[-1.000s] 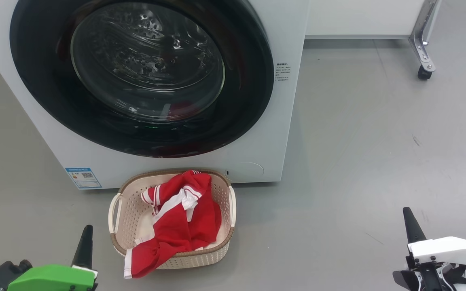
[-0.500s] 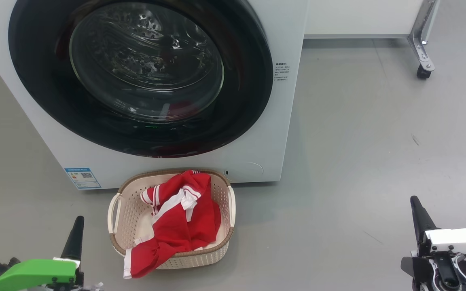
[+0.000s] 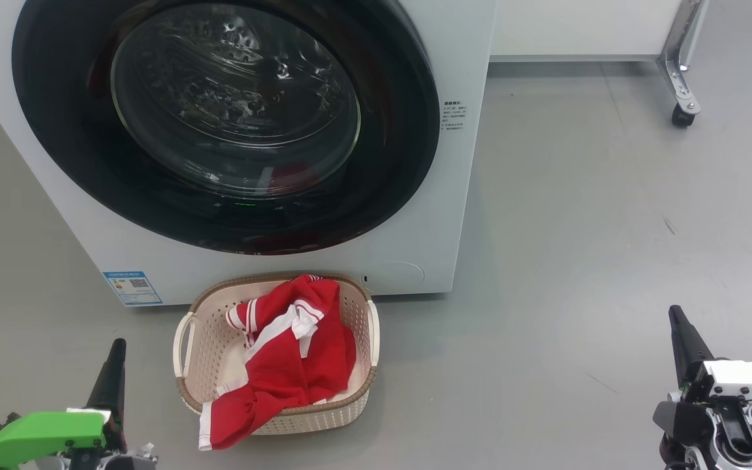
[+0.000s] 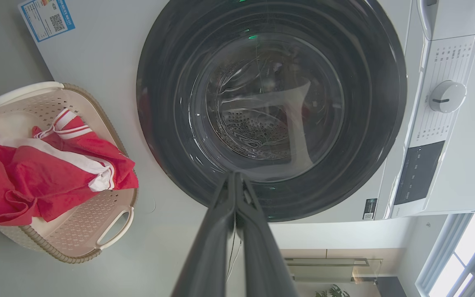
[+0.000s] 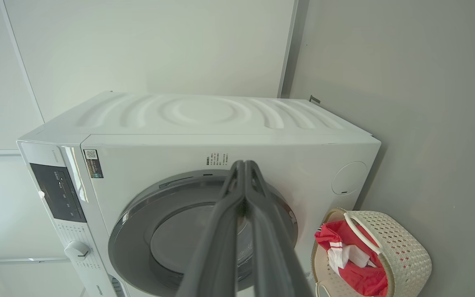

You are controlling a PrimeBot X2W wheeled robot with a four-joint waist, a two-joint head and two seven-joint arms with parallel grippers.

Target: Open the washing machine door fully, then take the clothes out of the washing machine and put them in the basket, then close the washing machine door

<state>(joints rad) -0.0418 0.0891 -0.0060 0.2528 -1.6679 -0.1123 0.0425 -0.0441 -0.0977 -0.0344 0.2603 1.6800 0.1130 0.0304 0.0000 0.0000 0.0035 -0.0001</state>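
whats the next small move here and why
Probably just lower both arms to rest. The washing machine door looks shut, the clothes lie in the basket, one edge draped over its front rim, and the left tool and right tool are shut, holding nothing.

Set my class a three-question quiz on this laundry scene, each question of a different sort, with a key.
1. True or false: the washing machine door is shut.
2. The clothes lie: A) inside the drum; B) in the basket, one end hanging over its rim; C) flat on the floor.
3. Fill in: the left gripper and the right gripper are both ____.
Key: 1 true; 2 B; 3 shut.
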